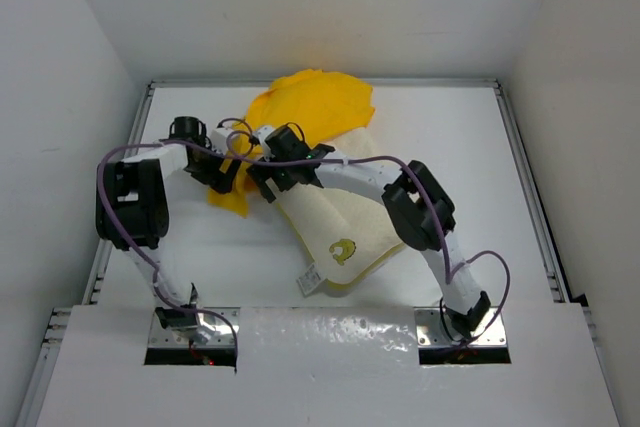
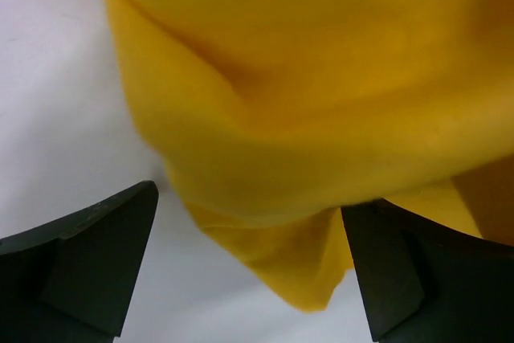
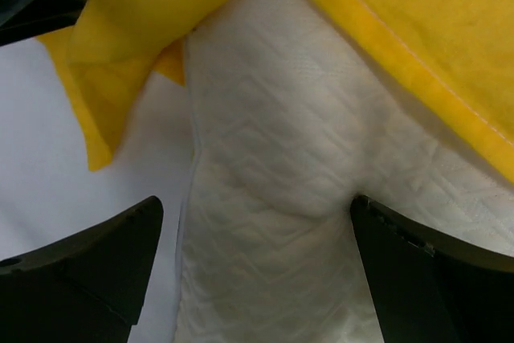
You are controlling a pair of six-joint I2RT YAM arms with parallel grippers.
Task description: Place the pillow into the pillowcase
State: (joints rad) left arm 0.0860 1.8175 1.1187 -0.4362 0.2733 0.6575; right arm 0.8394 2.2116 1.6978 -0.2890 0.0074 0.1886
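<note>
The pillow (image 3: 273,158) lies right between the fingers of my right gripper (image 3: 257,271). Its quilted white face fills the gap and runs on ahead of the tips. Just beyond them the hem (image 3: 401,58) of the case (image 2: 321,78) crosses over it, so the far end of the pillow is under yellow cloth. From above, the near end with the emblem (image 1: 343,250) is bare and lies back toward my bases. I judge the pillow part-way in, with most of its length yet to be covered.

My right jaws stand as wide as they go, one finger on each side of the pillow, and they pinch nothing.

My left gripper (image 2: 249,271) is just as wide. A loose corner (image 2: 309,279) of the case hangs down in the gap, nearer my right-hand finger (image 2: 426,271). The cloth may brush that finger, but I cannot tell. Nothing is clamped there either. The white table (image 2: 56,78) shows past the other finger, off to the left.

The step in hand, as I read it, is taking a new hold in the middle of the stuffing. For the next move my left jaws should close on that corner or on the hem and hold the mouth open. My right jaws should pinch the pillow lightly and push it forward under the hem. The thin cloth could bunch ahead of the pillow, so the mouth needs to stay taut.
</note>
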